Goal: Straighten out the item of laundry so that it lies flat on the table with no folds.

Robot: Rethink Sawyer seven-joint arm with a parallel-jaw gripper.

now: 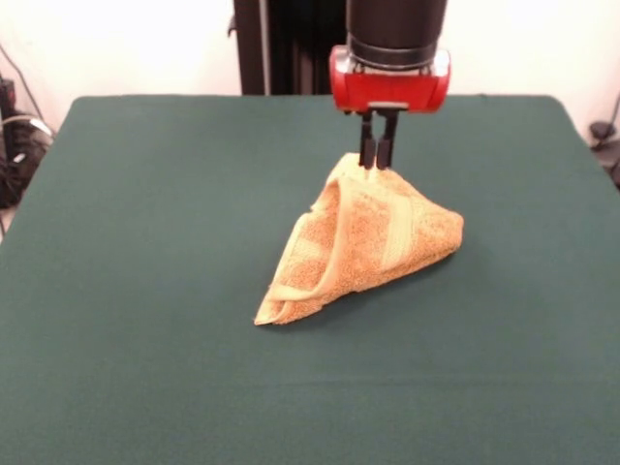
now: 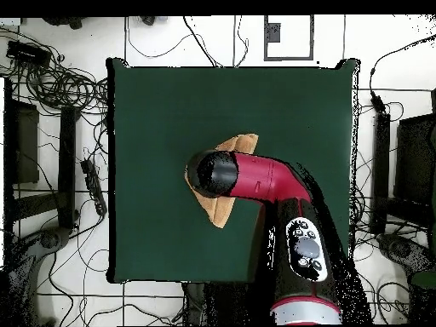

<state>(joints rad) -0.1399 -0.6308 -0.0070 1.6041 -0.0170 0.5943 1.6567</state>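
Front view — end effector point(image 1: 379, 160) above towel point(image 1: 363, 247) | table point(image 1: 145, 291)

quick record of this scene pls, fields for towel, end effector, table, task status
towel: orange-tan terry towel, lying folded on the table
end effector: above the towel, fingers close together, holding nothing
arm: red and black arm, covers most of the towel in the overhead view
table: dark green cloth surface, towel near its middle
task status: not flat yet, folds still present
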